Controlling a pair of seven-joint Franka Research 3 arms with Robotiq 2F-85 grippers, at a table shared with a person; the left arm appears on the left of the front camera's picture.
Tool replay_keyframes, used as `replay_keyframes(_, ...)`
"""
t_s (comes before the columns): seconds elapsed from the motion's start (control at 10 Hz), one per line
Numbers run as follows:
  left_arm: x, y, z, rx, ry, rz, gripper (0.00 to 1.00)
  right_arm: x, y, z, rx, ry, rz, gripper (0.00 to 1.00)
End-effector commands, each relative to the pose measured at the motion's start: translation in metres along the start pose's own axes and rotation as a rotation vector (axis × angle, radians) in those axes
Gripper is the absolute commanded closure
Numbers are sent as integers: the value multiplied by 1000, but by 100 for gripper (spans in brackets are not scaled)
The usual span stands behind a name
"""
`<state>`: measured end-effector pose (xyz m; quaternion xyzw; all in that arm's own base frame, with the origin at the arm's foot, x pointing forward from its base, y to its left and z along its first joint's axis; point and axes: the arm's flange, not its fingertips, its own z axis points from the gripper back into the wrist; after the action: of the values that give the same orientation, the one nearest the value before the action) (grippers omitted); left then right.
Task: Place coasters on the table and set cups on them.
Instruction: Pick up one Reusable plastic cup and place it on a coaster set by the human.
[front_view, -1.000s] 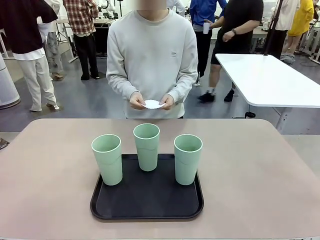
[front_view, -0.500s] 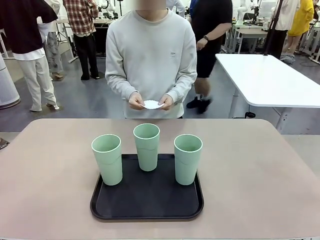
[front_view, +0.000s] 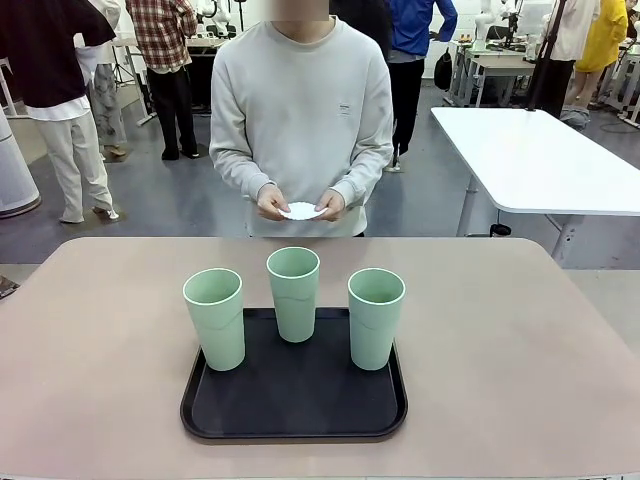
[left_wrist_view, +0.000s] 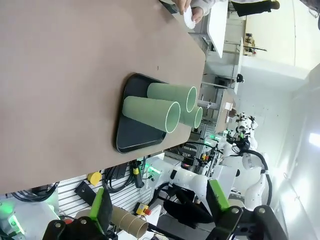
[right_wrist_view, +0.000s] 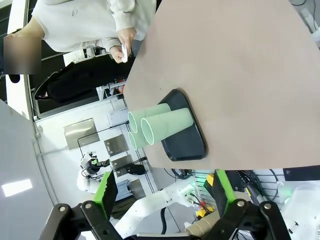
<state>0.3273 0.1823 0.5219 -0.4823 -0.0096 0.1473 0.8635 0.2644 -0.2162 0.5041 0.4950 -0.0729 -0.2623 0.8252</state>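
Three cups (front_view: 293, 292) frontally; wrist-side, splayed left end effector (left_wrist_view: 160, 200), right end effector (right_wrist_view: 164, 192).

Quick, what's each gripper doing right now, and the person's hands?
Left gripper: open, empty.
Right gripper: open, empty.
Person's hands: both holding the coasters.

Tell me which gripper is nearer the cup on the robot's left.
Left, probably. The left gripper sees that cup foremost from its side; the right gripper sees it behind the other two cups.

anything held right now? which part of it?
The left gripper and the right gripper are open and hold nothing. The person's hands hold the white coasters by opposite edges.
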Motion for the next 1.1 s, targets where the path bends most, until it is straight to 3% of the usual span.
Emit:
replay_keyframes(0.0, -1, 2, 3, -5, -2, -1, 0, 0, -2, -2, 10, 6, -2, 0)
replay_keyframes(1.0, -1, 2, 3, -5, -2, -1, 0, 0, -2, -2, 10, 6, -2, 0)
